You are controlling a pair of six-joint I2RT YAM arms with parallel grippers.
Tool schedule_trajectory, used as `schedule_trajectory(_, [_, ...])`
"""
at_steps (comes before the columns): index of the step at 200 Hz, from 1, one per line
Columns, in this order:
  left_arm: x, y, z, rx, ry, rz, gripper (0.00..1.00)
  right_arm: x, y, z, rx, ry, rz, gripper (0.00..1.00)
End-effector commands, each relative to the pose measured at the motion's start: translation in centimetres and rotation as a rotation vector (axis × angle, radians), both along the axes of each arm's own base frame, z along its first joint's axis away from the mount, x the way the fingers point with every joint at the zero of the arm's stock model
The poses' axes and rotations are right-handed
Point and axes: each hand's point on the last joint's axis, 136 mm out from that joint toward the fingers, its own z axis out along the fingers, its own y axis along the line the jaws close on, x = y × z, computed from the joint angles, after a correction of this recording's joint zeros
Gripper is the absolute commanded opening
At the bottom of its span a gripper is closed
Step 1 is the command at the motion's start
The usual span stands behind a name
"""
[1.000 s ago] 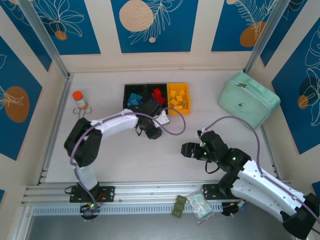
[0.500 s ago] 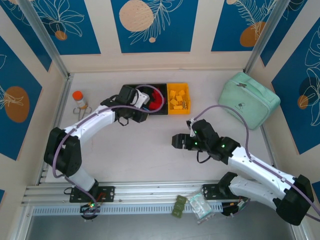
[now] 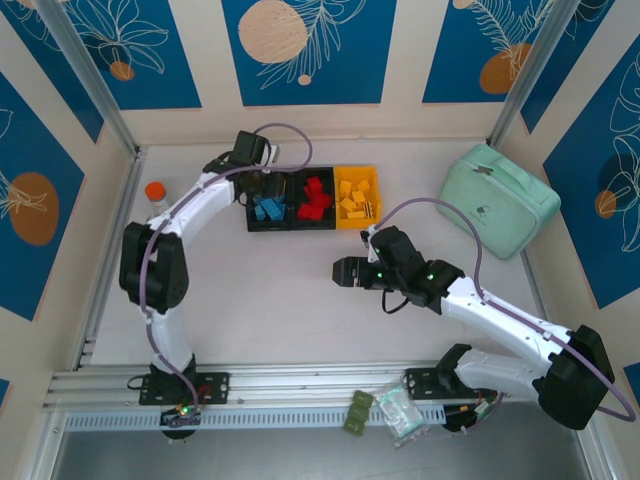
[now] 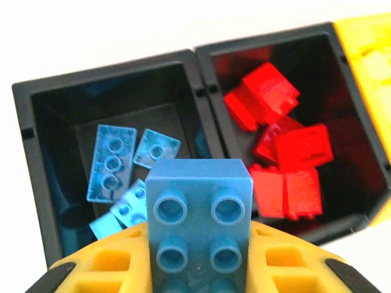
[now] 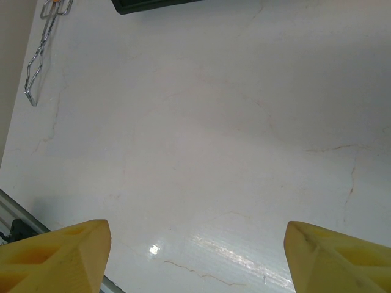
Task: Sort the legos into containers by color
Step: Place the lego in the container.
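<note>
L gripper point(image 4: 198, 278): yellow fingers clamped on a blue oblong two-stud-wide plastic brick point(image 4: 198, 210), studs facing the wrist cam. Pos.: over the left black rectangular plastic bin point(image 4: 36, 159), on the side nearest the cam. In top view the L gripper point(image 3: 256, 183) is at the bin row's 11 o'clock corner. This bin holds light-blue bricks point(image 4: 111, 162), oblong and square, lying flat. At its 3 o'clock, sharing a wall, the middle black bin point(image 4: 269, 44) holds red bricks point(image 4: 296, 146). Next at 3 o'clock, the yellow-orange bin point(image 3: 357, 172) holds yellow bricks point(image 3: 352, 198).

R gripper point(image 5: 195, 256): fingers spread wide, nothing between them, bare white tabletop point(image 5: 201, 122) below. In top view the R gripper point(image 3: 343, 272) is at 6 o'clock of the yellow-orange bin, well apart. At its 2 o'clock lies the mint-green zip case point(image 3: 497, 200). At 9 o'clock of the bin row stands the orange-capped bottle point(image 3: 156, 192).
</note>
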Motion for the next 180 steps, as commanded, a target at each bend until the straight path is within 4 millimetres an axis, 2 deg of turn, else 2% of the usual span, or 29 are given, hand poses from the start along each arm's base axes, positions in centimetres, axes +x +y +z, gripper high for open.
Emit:
schedule_trajectory(1, [1.8, 1.5, -1.0, -0.015, 0.052, 0.103, 0.26, 0.2, 0.4, 1.3, 0.023, -0.018, 0.006, 0.75])
schedule_trajectory(23, [3.3, 1.3, -1.9, -0.018, 0.062, 0.129, 0.27, 0.2, 0.2, 1.1, 0.019, -0.014, -0.004, 0.75])
schedule_trajectory(61, [4.8, 0.7, -3.5, -0.017, 0.105, 0.139, 0.29, 0.4, 0.1, 0.9, 0.009, -0.006, -0.007, 0.75])
schedule_trajectory(137, [5.1, -0.2, -5.5, -0.043, 0.152, 0.140, 0.33, 0.3, -0.2, 0.9, 0.004, -0.007, -0.014, 0.75])
schedule_trajectory(180, [4.9, -0.3, -4.8, -0.050, 0.144, 0.142, 0.50, 0.1, -0.3, 0.9, 0.005, -0.009, -0.016, 0.75])
